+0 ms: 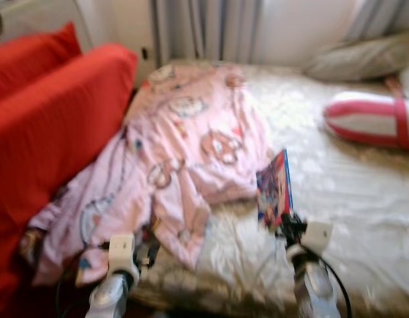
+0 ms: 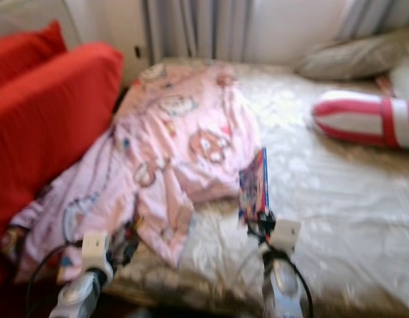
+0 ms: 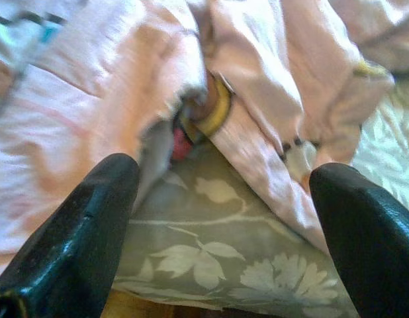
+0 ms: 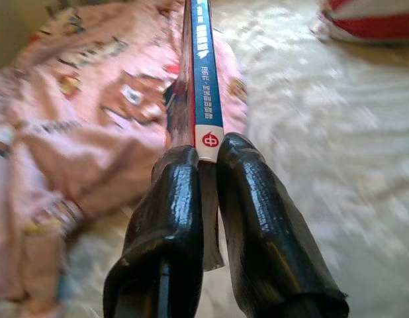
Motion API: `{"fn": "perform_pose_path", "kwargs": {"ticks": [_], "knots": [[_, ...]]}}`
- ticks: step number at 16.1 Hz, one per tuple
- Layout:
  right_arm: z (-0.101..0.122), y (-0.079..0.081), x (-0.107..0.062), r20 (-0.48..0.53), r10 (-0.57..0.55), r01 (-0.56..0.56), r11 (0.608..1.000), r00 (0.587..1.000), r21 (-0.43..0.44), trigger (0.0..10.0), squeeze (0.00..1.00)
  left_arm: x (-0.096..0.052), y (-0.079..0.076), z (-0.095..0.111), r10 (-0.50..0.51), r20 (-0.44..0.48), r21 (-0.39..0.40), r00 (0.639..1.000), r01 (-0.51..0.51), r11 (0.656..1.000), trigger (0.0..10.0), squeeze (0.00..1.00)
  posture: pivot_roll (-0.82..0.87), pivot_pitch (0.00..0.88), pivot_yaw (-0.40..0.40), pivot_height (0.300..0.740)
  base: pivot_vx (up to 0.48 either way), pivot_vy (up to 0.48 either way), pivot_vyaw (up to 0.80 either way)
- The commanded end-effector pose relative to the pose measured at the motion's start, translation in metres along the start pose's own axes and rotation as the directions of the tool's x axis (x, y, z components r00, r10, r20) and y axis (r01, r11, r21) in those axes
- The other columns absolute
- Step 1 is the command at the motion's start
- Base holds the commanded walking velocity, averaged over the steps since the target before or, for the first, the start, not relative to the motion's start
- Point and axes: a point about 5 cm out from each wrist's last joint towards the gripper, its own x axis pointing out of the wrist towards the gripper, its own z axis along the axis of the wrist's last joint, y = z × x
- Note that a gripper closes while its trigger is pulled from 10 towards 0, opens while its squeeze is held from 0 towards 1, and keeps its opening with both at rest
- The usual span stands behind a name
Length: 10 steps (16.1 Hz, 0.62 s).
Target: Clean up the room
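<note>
Book (image 1: 274,189) with a blue spine stands upright above the bed (image 1: 363,199), pinched at its lower end between the closed black fingers of the right gripper (image 4: 206,159), just beside the rumpled pink blanket (image 1: 184,152). Left gripper (image 3: 224,192) hovers with its fingers spread wide and empty over the blanket's edge near the red sofa (image 1: 45,112).

Blanket (image 1: 191,146) on bed (image 1: 343,192), left side, against sofa (image 1: 52,126). Book (image 1: 275,189) just right of blanket. Pillows (image 1: 373,119) at far right.
</note>
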Motion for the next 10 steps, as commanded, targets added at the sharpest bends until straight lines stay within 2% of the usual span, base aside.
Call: {"fn": "perform_pose_path", "kwargs": {"ticks": [1,6,10], "knots": [[0.011,0.003,0.006,0.045,0.016,-0.015,1.0,0.999,-0.006,10.0,0.0,-0.003,0.003,-0.009,0.02,-0.045,-0.025,0.999,-0.022,0.999,10.0,0.0,0.07,0.0,-0.046,0.74,0.0,0.0,0.0],[0.008,0.014,0.008,0.02,0.041,-0.041,0.999,0.999,-0.017,10.0,0.0,-0.014,0.008,-0.034,0.046,-0.176,-0.052,0.983,-0.056,0.997,10.0,0.0,0.08,0.0,-0.063,0.74,0.0,0.0,0.0],[0.012,0.01,0.011,0.023,0.023,-0.022,0.999,0.999,-0.024,10.0,0.0,-0.023,0.009,-0.05,0.075,-0.252,-0.055,0.965,-0.092,0.994,10.0,0.0,0.07,0.0,-0.069,0.74,0.0,0.0,0.0]]}}
